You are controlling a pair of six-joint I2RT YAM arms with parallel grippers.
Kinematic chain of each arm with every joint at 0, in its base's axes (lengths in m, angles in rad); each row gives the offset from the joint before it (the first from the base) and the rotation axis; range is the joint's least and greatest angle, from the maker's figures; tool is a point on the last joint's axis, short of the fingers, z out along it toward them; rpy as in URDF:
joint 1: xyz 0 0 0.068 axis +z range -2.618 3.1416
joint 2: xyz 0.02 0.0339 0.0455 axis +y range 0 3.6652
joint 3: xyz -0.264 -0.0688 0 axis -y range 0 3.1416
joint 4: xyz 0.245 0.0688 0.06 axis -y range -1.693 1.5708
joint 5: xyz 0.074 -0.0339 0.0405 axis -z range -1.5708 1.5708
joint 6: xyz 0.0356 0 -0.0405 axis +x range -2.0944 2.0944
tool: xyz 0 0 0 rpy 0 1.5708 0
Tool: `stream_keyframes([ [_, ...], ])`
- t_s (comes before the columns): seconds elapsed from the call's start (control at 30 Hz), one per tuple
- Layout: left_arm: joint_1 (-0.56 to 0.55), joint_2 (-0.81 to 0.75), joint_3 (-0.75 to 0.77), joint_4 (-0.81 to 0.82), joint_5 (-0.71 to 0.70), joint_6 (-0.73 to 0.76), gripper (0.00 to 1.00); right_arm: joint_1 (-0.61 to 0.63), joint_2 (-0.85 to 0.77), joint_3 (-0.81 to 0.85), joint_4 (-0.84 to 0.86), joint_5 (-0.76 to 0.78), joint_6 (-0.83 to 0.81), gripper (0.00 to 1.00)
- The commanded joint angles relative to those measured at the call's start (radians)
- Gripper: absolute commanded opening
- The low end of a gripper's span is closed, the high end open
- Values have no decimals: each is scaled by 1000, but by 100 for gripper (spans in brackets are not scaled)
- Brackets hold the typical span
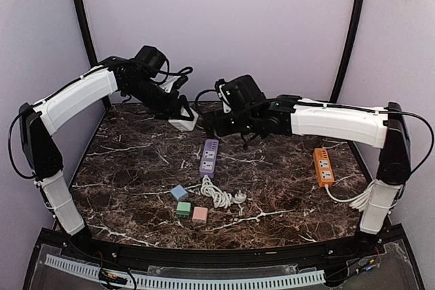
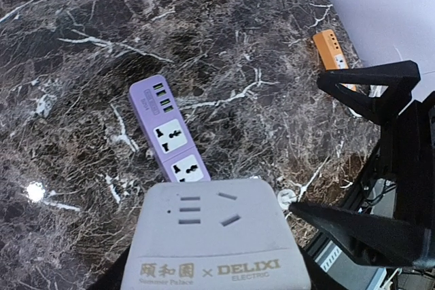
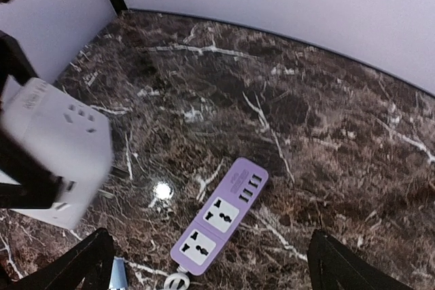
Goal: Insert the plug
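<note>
My left gripper [image 1: 178,115] is shut on a white cube socket [image 1: 185,123], held in the air above the table's back. The cube fills the bottom of the left wrist view [image 2: 214,236], socket face up, and hides that gripper's fingertips. It also shows at the left of the right wrist view [image 3: 58,157]. My right gripper [image 1: 211,125] is open and empty just right of the cube, with its fingers [image 3: 81,263] spread wide. A purple power strip [image 1: 209,157] lies flat below; its white cord [image 1: 216,193] coils to a white plug [image 1: 239,197] lying on the table.
An orange power strip [image 1: 323,166] lies at the right with its white cord running to the right arm's base. Small blue [image 1: 179,192], green [image 1: 183,210] and pink [image 1: 200,214] cubes sit near the front. The dark marble table [image 1: 136,168] has walls at the back and sides.
</note>
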Motion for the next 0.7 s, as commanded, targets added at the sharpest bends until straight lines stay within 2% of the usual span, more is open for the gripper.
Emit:
stream_keyframes([
  [0.0, 17, -89, -53, -30, -110, 29, 1, -39, 138, 159, -296, -86, 172, 99],
  [0.1, 39, -115, -97, -37, -100, 64, 1, -63, 219, 245, -374, -154, 216, 99],
  [0.27, 105, -208, -207, 12, 57, 114, 1, -94, 280, 297, -408, -229, 258, 99],
  [0.33, 143, -238, -251, 30, 130, 125, 1, -105, 300, 305, -407, -275, 273, 99],
  [0.5, 214, -337, -412, 193, 477, 122, 1, -130, 374, 348, -428, -417, 319, 99],
  [0.67, 219, -369, -474, 225, 562, 127, 1, -140, 436, 389, -442, -483, 344, 99],
])
